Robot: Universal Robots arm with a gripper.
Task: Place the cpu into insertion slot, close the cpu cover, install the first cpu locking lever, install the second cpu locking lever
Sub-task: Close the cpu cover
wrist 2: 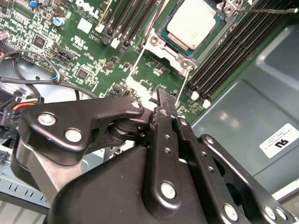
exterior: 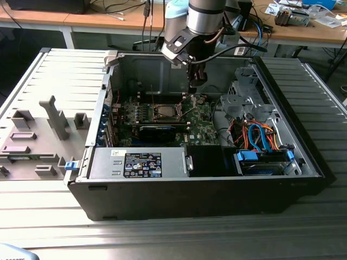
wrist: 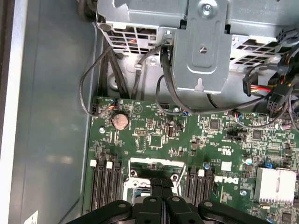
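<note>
Second wrist view: fingers (wrist 2: 164,112) clear of cpu (wrist 2: 192,22)

One cpu (wrist 2: 192,23), one circuit board (wrist: 140,122) (green), one coin cell (wrist: 120,121), one computer case (exterior: 190,197).

At the frame's edge I see my gripper (wrist: 161,183), fingers pressed together, just over the end of the open cpu cover on the green circuit board (wrist: 154,126). Mid-frame sits a coin battery (wrist: 120,121). Beyond the board, black cables (wrist: 166,79) hang from a grey metal bracket (wrist: 201,51).
</note>
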